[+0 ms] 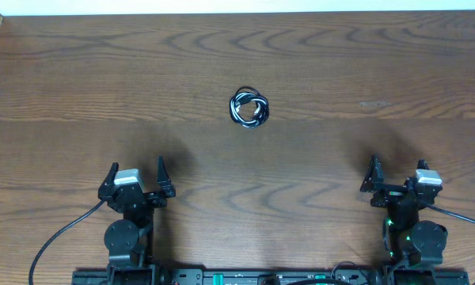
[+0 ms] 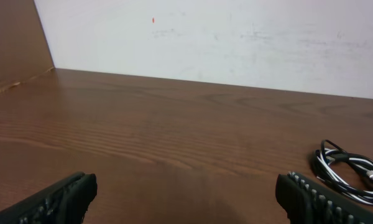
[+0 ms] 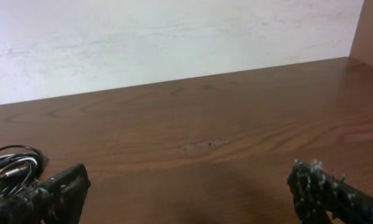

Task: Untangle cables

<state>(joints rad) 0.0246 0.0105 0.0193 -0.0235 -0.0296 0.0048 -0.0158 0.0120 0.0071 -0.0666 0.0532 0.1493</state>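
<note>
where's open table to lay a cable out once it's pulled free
The table is bare wood left and right of the tangled cables, and between them and the left end effector and right end effector. Only the tangle itself is crowded.

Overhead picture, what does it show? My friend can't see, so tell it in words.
A small tangle of white and black cables lies in the middle of a brown wooden table. Near the bottom edge, the left gripper and right gripper sit open, touching nothing.
</note>
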